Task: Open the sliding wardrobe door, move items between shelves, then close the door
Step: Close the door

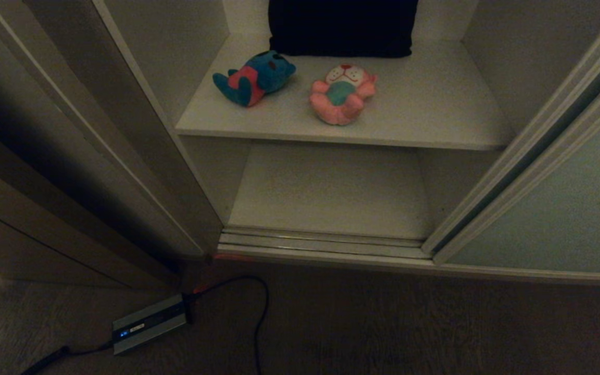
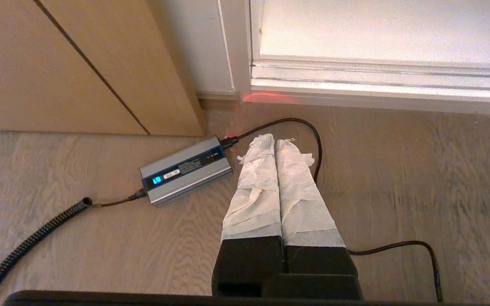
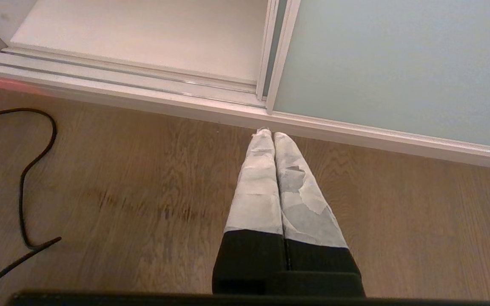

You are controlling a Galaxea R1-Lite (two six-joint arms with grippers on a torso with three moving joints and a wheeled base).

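Below the wardrobe opening, my left gripper (image 2: pixel 275 141) hangs well above the wood floor (image 2: pixel 398 170), pointing down and forward, its taped fingers (image 2: pixel 255 187) pressed together on nothing. Its tips show just beside a grey charger box (image 2: pixel 186 170) lying on the floor, with a black cable (image 2: pixel 309 131) looping past them; they do not touch it.

My right gripper (image 3: pixel 269 134) is posed the same way, well above the floor, fingers (image 3: pixel 257 191) pressed together and empty. Its tips point at the bottom rail (image 3: pixel 143 91), near the corner where the door's frame meets it.

Neither arm shows in the head view.

Door (image 1: pixel 560 208): grey-green panel with pale metal frame, slid to my right, so the left part of the wardrobe stands open.

Upper shelf (image 1: pixel 425 120): holds both toys. The teal toy (image 1: pixel 254 78) with the red belly lies on its side toward the left. The pink toy (image 1: pixel 342 92) lies on its back just to the right of it, near but apart. A black cushion (image 1: pixel 342 26) stands behind them against the back wall; the teal toy's head is close to its lower edge.

Lower shelf (image 1: pixel 326 192): white board, directly behind the bottom rail.

Brown door casing (image 1: pixel 45 219) stands left of the wardrobe.
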